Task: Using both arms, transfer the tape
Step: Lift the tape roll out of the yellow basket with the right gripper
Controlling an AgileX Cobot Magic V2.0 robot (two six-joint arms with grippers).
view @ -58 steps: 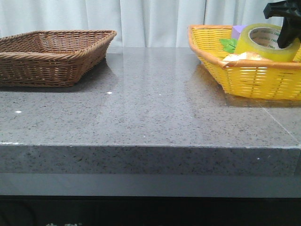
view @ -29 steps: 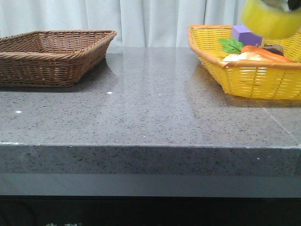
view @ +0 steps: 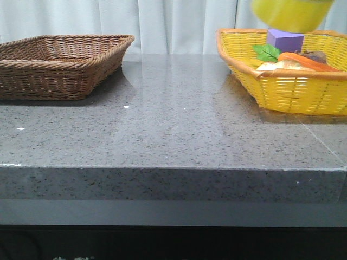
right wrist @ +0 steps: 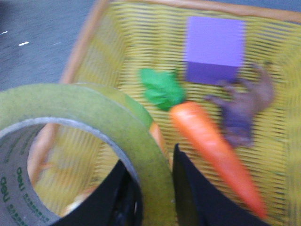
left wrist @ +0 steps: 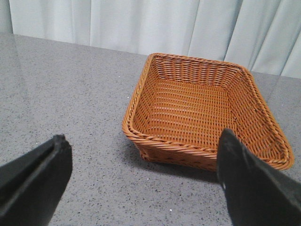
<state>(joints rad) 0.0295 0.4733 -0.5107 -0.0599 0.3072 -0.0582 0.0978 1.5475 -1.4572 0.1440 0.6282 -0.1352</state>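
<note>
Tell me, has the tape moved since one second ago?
Yes. The tape rose out of the yellow basket and shifted left, now hanging above its purple cube.

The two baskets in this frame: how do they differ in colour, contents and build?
The brown basket is dark wicker; the yellow basket is bright yellow with an orange rim. The brown basket is empty inside, while the yellow one holds a purple cube, a carrot, a green leaf and other items. The tape hangs in the air over the yellow basket; nothing is over the brown one. Both sit on the grey counter.
</note>
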